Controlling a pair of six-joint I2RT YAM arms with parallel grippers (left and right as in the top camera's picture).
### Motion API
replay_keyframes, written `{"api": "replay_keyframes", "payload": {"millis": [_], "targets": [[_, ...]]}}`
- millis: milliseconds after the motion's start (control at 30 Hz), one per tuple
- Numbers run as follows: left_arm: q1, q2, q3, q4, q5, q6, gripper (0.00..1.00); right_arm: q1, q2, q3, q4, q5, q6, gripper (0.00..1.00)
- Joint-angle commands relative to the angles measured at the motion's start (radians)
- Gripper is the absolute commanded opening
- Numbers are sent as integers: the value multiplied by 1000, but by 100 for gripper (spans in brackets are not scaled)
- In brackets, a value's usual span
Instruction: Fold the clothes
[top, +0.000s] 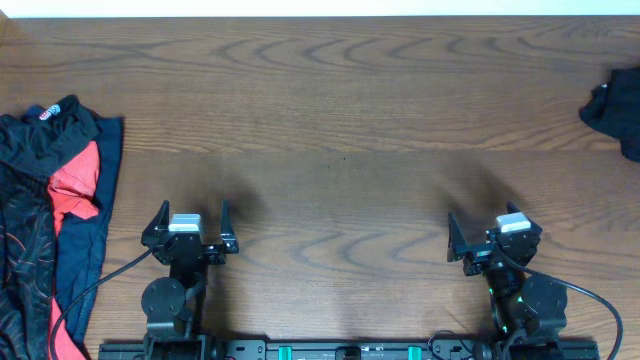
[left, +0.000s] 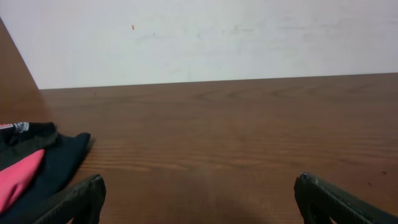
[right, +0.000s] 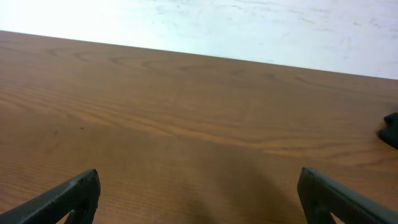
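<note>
Both arms sit at the near edge of the wooden table (top: 330, 110). The left gripper (top: 192, 213) and right gripper (top: 484, 222) are spread fully wide and hold nothing. The clothes pile (top: 50, 200), a black patterned jersey over red and navy tops, lies heaped at the left edge, and a dark garment (top: 615, 105) is bunched far right. Judged: folding not yet begun; next, the left gripper must pinch a single thin layer and draw it to the centre.
</note>
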Motion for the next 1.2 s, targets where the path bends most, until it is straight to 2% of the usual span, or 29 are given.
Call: {"api": "replay_keyframes", "payload": {"millis": [0, 467, 633, 800, 967, 1033, 1167], "targets": [[-5, 0, -8, -47, 0, 6, 98, 21, -8, -7, -2, 11, 13, 99], [-5, 0, -8, -46, 0, 6, 98, 21, -8, -7, -4, 10, 15, 99], [-5, 0, -8, -45, 10, -24, 98, 21, -7, -7, -5, 11, 120, 99], [-5, 0, -8, -45, 13, -108, 98, 21, -6, -7, -5, -20, 341, 99], [-5, 0, -8, -32, 48, -132, 98, 21, -6, -6, 2, -69, 354, 99], [-5, 0, -3, -34, 95, -140, 98, 21, -4, -3, -21, -78, 353, 99], [-5, 25, 35, -42, 85, -188, 98, 21, 26, 23, -92, -84, 353, 99]]}}
